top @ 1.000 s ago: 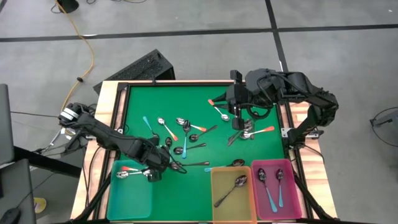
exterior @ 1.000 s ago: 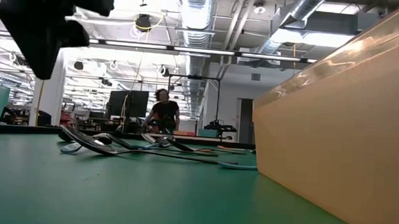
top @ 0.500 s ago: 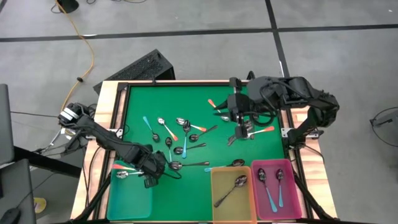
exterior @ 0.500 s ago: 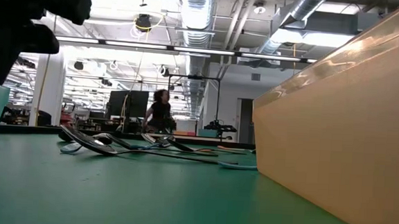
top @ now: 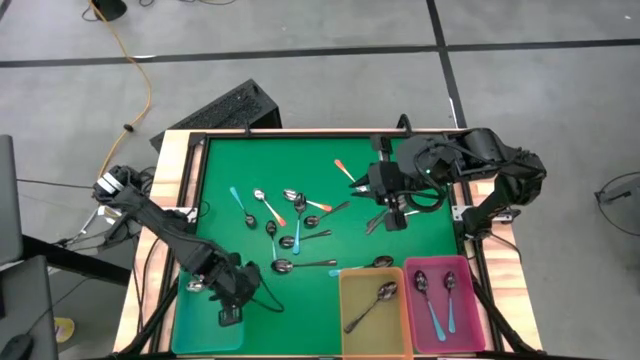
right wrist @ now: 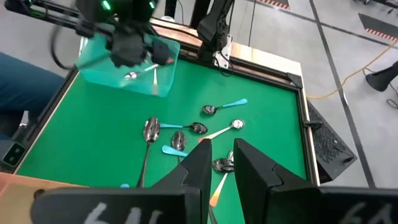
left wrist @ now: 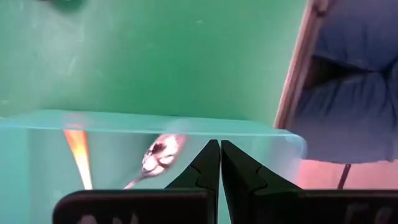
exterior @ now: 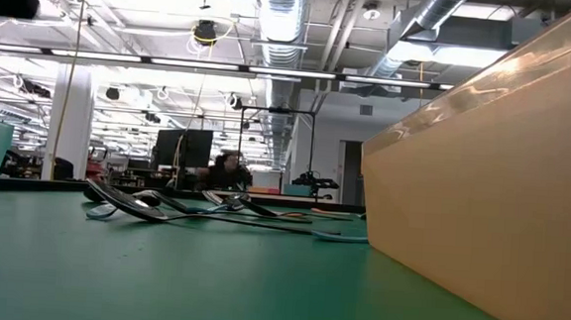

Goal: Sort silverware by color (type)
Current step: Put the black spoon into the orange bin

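Note:
Several spoons (top: 295, 225) lie scattered on the green mat, with orange, light blue or dark handles. My left gripper (left wrist: 219, 148) hovers shut over the teal bin (top: 195, 325) at the near left; the right wrist view shows the arm (right wrist: 130, 37) above it. In that bin lies a spoon (left wrist: 161, 150) with its shiny bowl up, and an orange handle (left wrist: 78, 155) shows through the wall. My right gripper (right wrist: 221, 149) hangs high over the mat's far right, its fingers a little apart with nothing between them.
A yellow bin (top: 375, 315) holds one dark spoon and a pink bin (top: 445, 320) holds blue-handled spoons, both at the near edge. A wooden frame (top: 185, 160) rims the mat. In the low view the yellow bin's wall (exterior: 483, 172) fills the right side; a person (exterior: 227, 166) stands far behind.
My left gripper has gone toward the table's near edge, from the mat beside the teal bin to over the bin, turning as it went and staying shut. In the low view it has mostly left the picture's upper left. My right arm has swung slightly.

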You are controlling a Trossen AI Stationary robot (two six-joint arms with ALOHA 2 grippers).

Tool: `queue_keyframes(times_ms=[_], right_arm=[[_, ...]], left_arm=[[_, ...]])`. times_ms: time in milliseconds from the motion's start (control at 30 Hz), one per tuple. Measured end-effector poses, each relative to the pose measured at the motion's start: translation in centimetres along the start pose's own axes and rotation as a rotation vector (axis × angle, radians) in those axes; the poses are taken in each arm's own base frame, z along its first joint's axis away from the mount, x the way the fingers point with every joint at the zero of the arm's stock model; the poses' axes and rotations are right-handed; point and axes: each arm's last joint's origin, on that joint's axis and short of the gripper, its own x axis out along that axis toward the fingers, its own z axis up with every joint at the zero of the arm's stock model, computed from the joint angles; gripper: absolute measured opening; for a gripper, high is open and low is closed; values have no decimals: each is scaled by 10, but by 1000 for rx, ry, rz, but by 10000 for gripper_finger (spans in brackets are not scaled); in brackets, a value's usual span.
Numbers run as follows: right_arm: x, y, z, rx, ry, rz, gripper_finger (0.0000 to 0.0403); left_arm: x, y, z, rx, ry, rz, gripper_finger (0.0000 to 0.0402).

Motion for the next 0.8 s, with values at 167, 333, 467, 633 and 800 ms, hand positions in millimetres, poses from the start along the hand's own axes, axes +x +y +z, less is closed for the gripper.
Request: queue_keyframes(times_ms=[167, 333, 467, 633, 800], right_arm=[[2, -11, -5, 21, 41, -44, 82], [3, -39, -20, 98, 176, -273, 82], [1, -68, -36, 203, 273, -372, 82], [-2, -102, -57, 310, 390, -462, 82], [5, -130, -78, 391, 477, -463, 97]], left_arm=[[-29, -14, 1, 119, -180, 59, 0], [-95, -10, 10, 212, -449, 94, 0], [-156, 9, 6, 213, -719, 171, 0], [-204, 41, -14, 162, -950, 273, 0], [-227, 70, -35, 62, -1053, 378, 17]])
